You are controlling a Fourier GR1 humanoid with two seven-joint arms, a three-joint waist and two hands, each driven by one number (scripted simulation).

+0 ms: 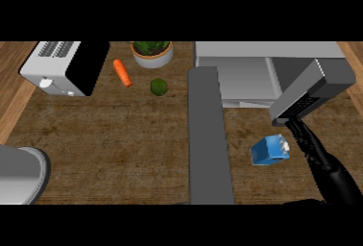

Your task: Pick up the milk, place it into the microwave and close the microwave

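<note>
The milk (269, 150) is a small blue carton with a white top, lying on the counter in front of the microwave (264, 50). The microwave stands at the back right with its cavity (247, 79) showing and its grey door (210, 139) swung out toward me, left of the milk. My right hand (313, 150) comes up from the lower right corner, black and stretched out straight. It lies just right of the milk, with its fingertips (291, 126) under the microwave's dark keypad panel (306, 93). It is open and not curled round the carton. No left hand shows.
A toaster (62, 67) sits at the back left. A carrot (123, 72), a green avocado (158, 87) and a potted plant (151, 52) lie behind the door's left side. A grey rounded shape (20, 174) fills the lower left edge. Wooden flooring (10, 96) borders the counter.
</note>
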